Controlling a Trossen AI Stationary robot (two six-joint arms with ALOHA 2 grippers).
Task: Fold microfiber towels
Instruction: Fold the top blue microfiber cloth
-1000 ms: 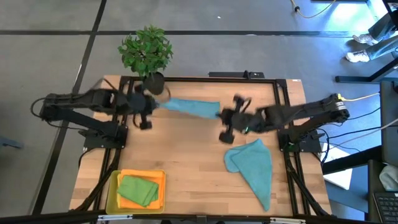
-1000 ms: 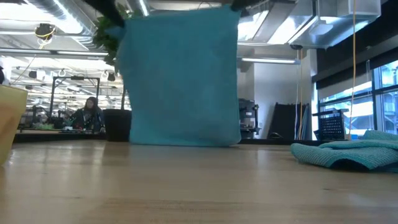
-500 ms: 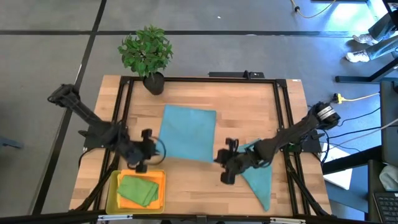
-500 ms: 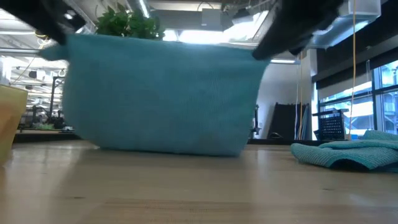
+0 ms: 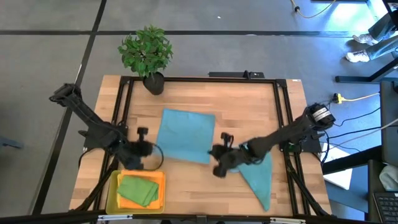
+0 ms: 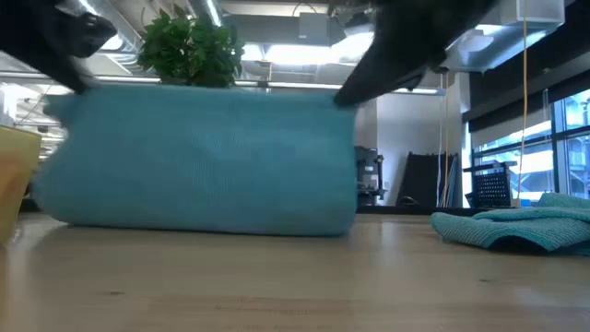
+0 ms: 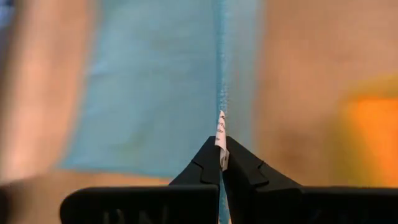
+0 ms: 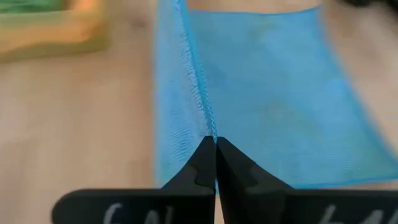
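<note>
Mid-worktop: teal-blue towel (image 5: 185, 134), far half lying flat, near edge lifted. My left pincer (image 5: 144, 149) and right pincer (image 5: 217, 160) each pinched tight on a near corner. Cloth light and limp, held edge nearly straight between grips; hold hems at corners. Second teal towel (image 5: 258, 176) crumpled toward the right edge.
</note>
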